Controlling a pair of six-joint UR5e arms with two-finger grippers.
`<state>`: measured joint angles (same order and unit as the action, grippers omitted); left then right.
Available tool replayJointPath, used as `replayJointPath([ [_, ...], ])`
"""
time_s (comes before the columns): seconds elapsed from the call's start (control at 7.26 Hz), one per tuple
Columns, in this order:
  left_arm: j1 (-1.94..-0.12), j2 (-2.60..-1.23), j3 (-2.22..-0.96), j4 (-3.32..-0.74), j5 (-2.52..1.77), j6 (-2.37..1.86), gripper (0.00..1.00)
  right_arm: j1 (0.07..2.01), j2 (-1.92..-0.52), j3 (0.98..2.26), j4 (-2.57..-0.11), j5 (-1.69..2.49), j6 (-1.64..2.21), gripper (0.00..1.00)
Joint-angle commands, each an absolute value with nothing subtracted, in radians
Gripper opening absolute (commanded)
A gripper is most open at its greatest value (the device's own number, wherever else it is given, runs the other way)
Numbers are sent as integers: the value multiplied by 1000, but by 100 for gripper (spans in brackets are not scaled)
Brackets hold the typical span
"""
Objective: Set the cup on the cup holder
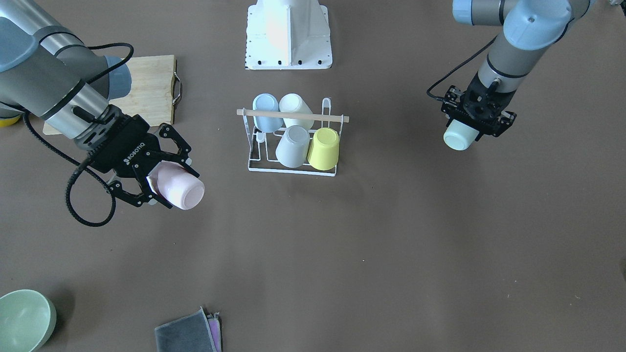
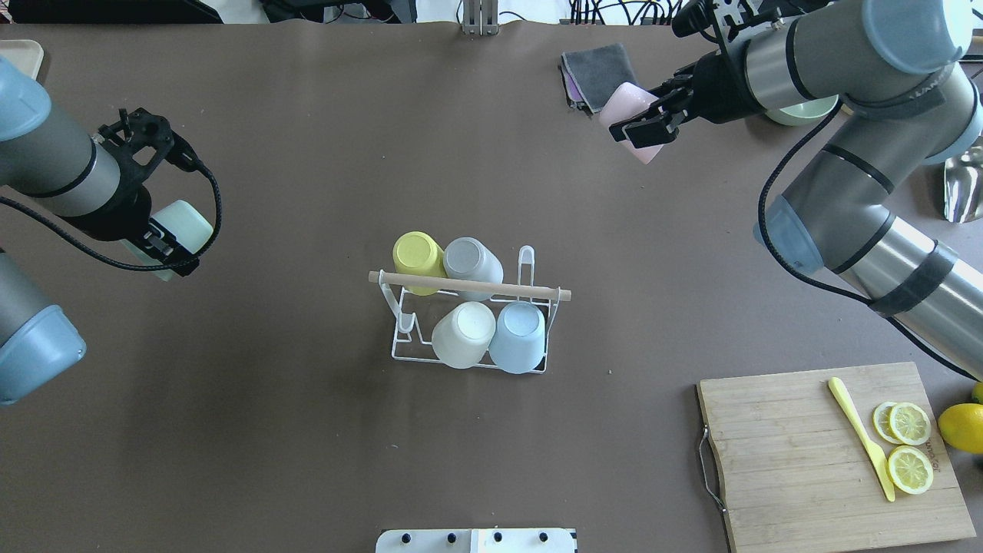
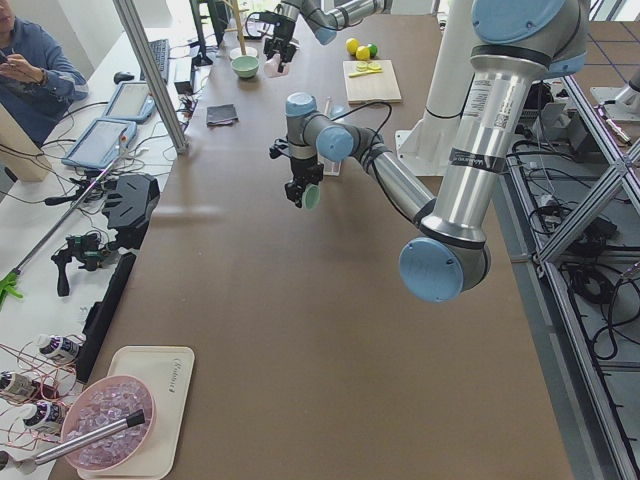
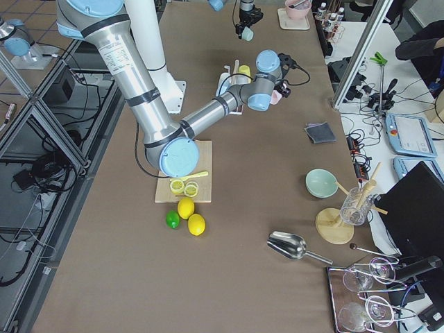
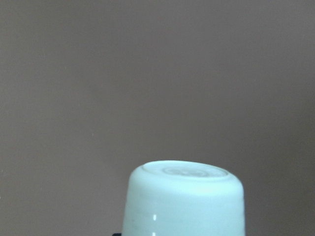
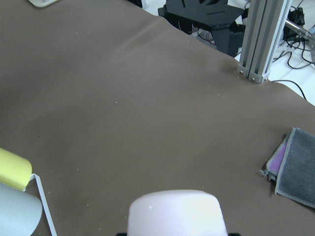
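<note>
The cup holder (image 2: pixel 403 347), a white wire rack with a wooden rod (image 2: pixel 468 285) on top, stands mid-table with several upturned cups on its prongs: yellow (image 2: pixel 417 256), grey (image 2: pixel 470 261), white (image 2: pixel 463 332), light blue (image 2: pixel 518 333). It also shows in the front view (image 1: pixel 255 161). My left gripper (image 2: pixel 165 240) is shut on a mint cup (image 2: pixel 187 223), held above the table left of the rack; the cup shows at the bottom of the left wrist view (image 5: pixel 184 201). My right gripper (image 2: pixel 643 127) is shut on a pink cup (image 2: pixel 623 109), held aloft far right of the rack (image 1: pixel 177 186) (image 6: pixel 177 212).
A wooden cutting board (image 2: pixel 814 453) with a yellow knife (image 2: pixel 860 436) and lemon slices (image 2: pixel 908 445) lies near right. Folded grey cloths (image 2: pixel 595 71) and a green bowl (image 1: pixel 22 320) sit at the far side. The robot base (image 1: pixel 288 34) is on the near side of the rack.
</note>
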<state>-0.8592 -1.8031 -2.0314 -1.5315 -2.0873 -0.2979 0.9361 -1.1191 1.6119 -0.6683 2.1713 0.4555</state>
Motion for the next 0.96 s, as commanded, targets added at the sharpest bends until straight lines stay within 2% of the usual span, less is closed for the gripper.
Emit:
replayJointPath([
  [0.0, -830, -1723, -2049, -1960, -2085, -486, 29, 919, -1196, 1603, -350, 2160, 593, 0],
  [0.41, -685, -1712, -2046, -2465, -1753, -508, 29, 821, -1154, 1588, -261, 1980, 714, 0],
  [0.83, -450, -1639, -2034, -2776, -1388, -499, 28, 723, -1135, 1534, -91, 1835, 757, 0],
])
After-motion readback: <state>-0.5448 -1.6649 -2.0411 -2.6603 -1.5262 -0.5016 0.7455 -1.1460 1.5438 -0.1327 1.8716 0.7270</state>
